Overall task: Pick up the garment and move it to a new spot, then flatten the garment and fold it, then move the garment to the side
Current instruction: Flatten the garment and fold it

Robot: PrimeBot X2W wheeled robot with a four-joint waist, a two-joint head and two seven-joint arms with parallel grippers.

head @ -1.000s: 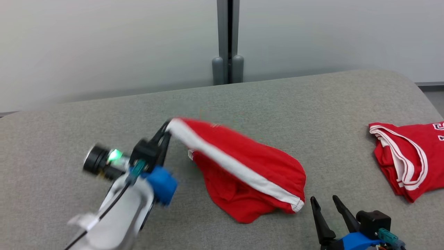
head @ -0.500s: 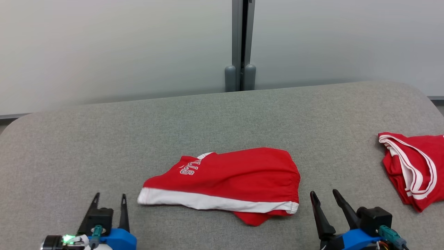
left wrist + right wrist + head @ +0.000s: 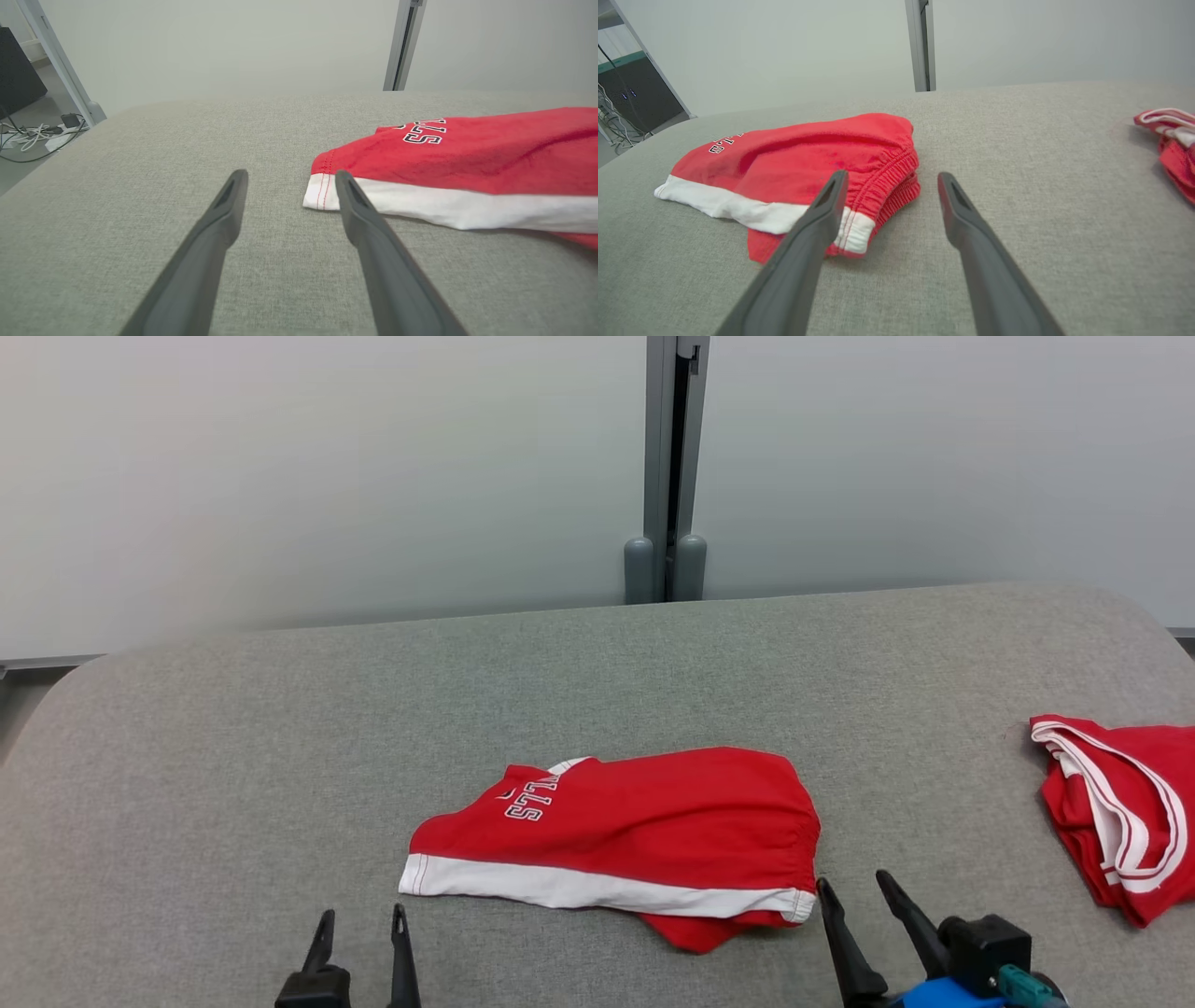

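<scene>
The garment (image 3: 644, 821), red shorts with a white side stripe and white lettering, lies loosely doubled over on the grey padded table (image 3: 280, 728), stripe toward me. My left gripper (image 3: 362, 913) stands open and empty near the front edge, just short of the garment's left corner. In the left wrist view the garment (image 3: 467, 154) lies to the right of the open left gripper (image 3: 290, 173). My right gripper (image 3: 851, 879) is open and empty beside the elastic waistband at the garment's right end. In the right wrist view the garment (image 3: 808, 149) lies left of the right gripper (image 3: 892, 173).
A second red garment with white trim (image 3: 1120, 812) lies bunched at the table's right edge, also visible as the second garment (image 3: 1171, 140) in the right wrist view. A grey partition post (image 3: 667, 476) stands behind the table. Cables (image 3: 32, 140) lie on the floor off the left.
A second ago my left gripper held the garment's striped edge up in the air. It has let go, opened and drawn back to the front edge; the garment now lies on the table.
</scene>
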